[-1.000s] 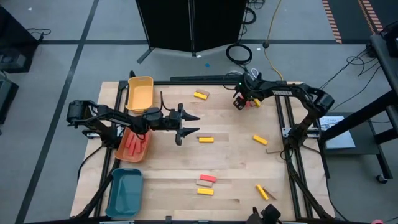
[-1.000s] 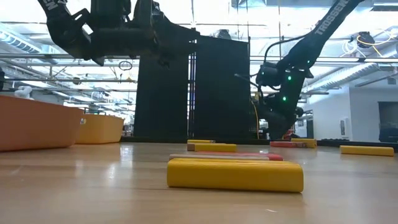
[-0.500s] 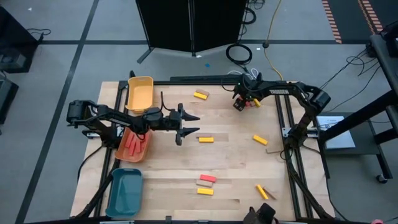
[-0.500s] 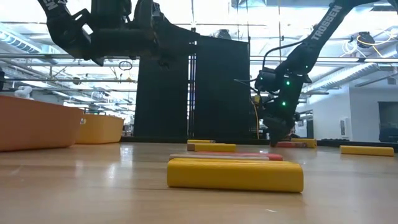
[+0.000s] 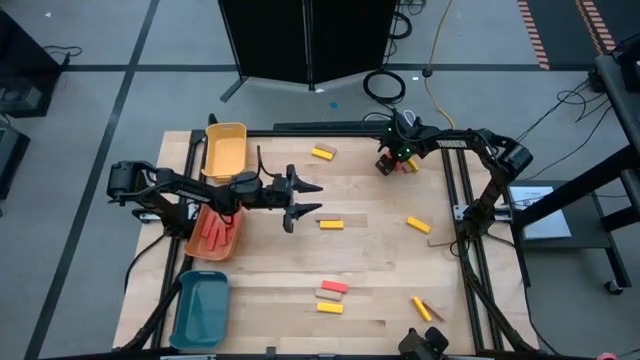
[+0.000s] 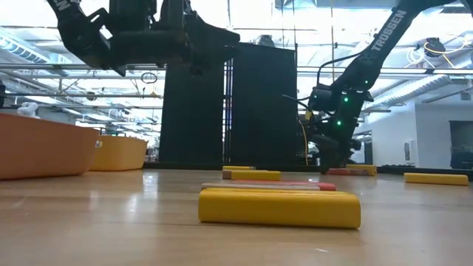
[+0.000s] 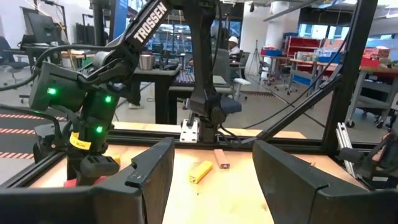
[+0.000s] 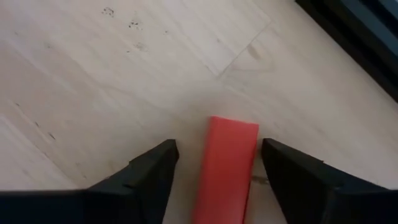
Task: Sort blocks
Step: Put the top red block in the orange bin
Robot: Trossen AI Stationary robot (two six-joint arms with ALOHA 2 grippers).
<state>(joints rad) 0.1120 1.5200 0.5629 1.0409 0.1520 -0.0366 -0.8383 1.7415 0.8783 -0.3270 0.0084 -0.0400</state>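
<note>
At the bench's far edge, my right gripper straddles a red block, fingers open; left gripper hovers open, empty.

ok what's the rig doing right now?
Sorting blocks by colour. The right gripper is down at the table's far edge, fingers open either side of a red block, not yet closed on it. The left gripper hovers open and empty over mid-table beside the orange tray, which already holds red blocks. Yellow blocks and others lie scattered on the table.
</note>
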